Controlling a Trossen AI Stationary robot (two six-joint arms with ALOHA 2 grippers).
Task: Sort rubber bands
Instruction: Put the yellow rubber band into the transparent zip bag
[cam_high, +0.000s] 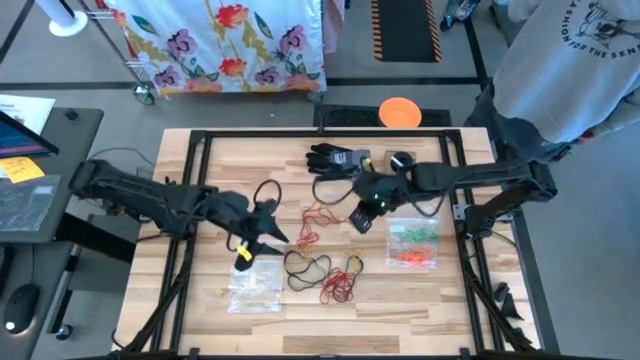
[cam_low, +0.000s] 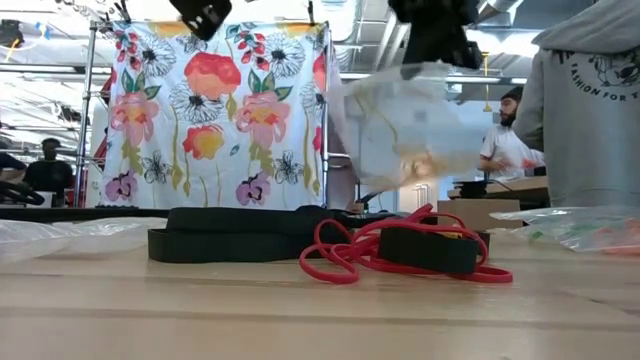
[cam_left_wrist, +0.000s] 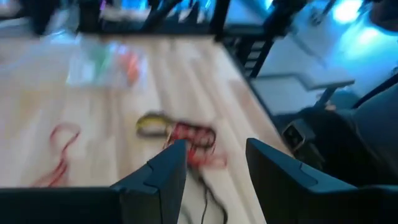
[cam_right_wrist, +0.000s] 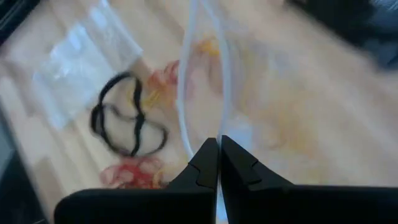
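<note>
Clear plastic bag (cam_low: 405, 125) hangs pinched in the clenched right gripper (cam_right_wrist: 217, 152) above the table (cam_high: 200, 310); left gripper (cam_left_wrist: 211, 162) spread, holding nothing; rubber bands (cam_high: 335, 285) strewn mid-table; sweatshirt (cam_low: 590, 100) reads "FASHION FOR THE S…".

In the low view, the clear plastic bag (cam_low: 405, 125) hanging over the worktop (cam_low: 200, 310) is smeared by motion, its contents unreadable, and both arms are cut off by the top edge. In the left wrist view, the rubber bands (cam_left_wrist: 186, 134) blur into coloured streaks.
</note>
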